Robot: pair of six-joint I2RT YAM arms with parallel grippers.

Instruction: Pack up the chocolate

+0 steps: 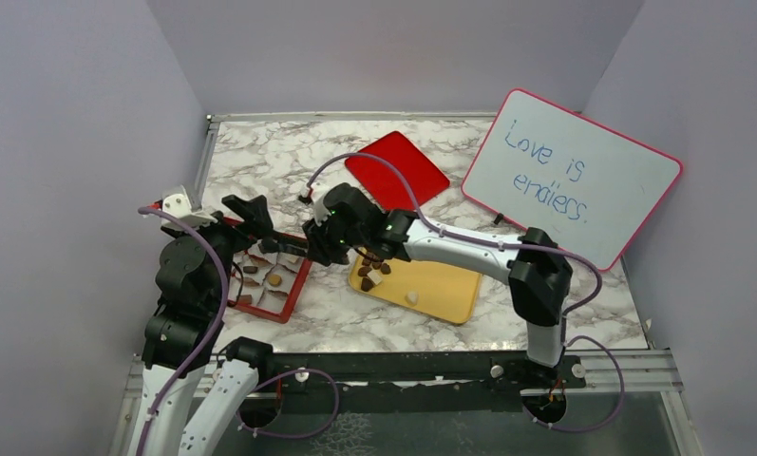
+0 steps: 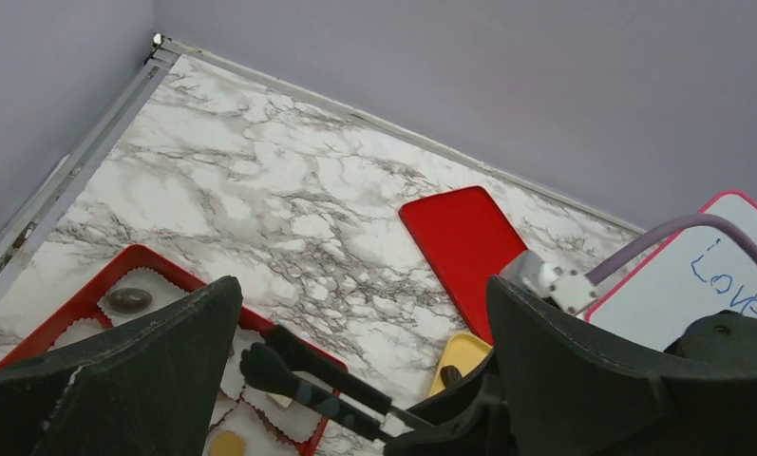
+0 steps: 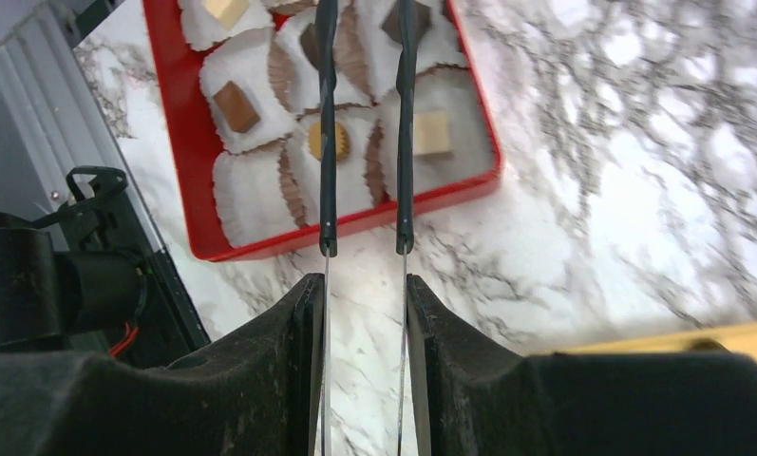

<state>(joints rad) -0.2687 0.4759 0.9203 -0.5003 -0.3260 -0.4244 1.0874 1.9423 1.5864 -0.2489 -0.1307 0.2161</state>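
My right gripper [image 3: 362, 285] is clamped on a pair of thin black tweezers [image 3: 328, 142], one finger pressed against each arm. The tweezers reach out over the shallow red box [image 3: 179, 142] lined with white paper cups. Their tips run off the top of the wrist view, so I cannot tell whether they pinch anything. My left gripper [image 2: 363, 294] hangs over the box's far left side, fingers spread wide with nothing between them. The tweezers and the right wrist sit directly in front of it (the tightest spot on the table).

The chocolate [image 3: 235, 106] lies in two places. In the box, a brown square, a round tan piece and a cream square each rest in their own cup, with other cups holding more. Several dark pieces and a cream one lie loose on the flat yellow tray [image 1: 441, 285] just right of the box, partly under the right arm.

A bare strip of the marble-patterned table [image 1: 289, 152] separates box and tray. More open marble runs behind the box to the far left corner, where a metal rail [image 2: 80, 157] edges the table against lilac walls. A flat red lid [image 1: 396, 169] lies behind the tray. At the far right a pink-framed whiteboard [image 1: 574, 176] stands tilted, with "Love is endless." written in blue marker.
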